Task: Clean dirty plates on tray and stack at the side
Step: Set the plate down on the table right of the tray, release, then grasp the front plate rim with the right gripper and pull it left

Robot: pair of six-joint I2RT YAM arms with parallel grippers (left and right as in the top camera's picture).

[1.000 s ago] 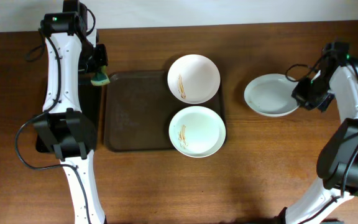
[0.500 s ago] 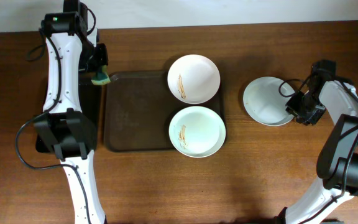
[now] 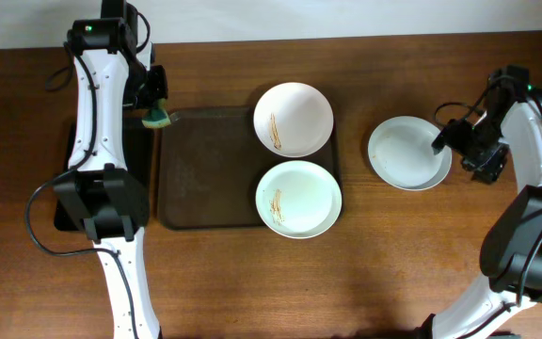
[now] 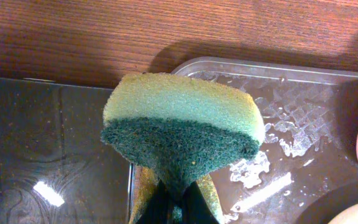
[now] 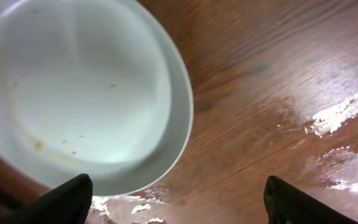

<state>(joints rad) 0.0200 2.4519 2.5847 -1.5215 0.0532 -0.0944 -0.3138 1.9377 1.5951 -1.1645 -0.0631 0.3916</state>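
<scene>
Two dirty plates with brown-orange streaks lie on the right end of the dark brown tray. A third white plate rests flat on the table to the right of the tray. My right gripper stands open just off this plate's right rim, holding nothing. My left gripper is shut on a yellow-and-green sponge, which hangs over the tray's far left corner.
A narrow glossy black tray lies left of the brown tray, partly under the left arm. Wet patches shine on the wood beside the right-hand plate. Bare wood spreads along the table's front.
My right gripper has opened and let go of the white plate, which now lies flat on the table; the gripper has stayed about where it was. The left arm has hardly moved.
</scene>
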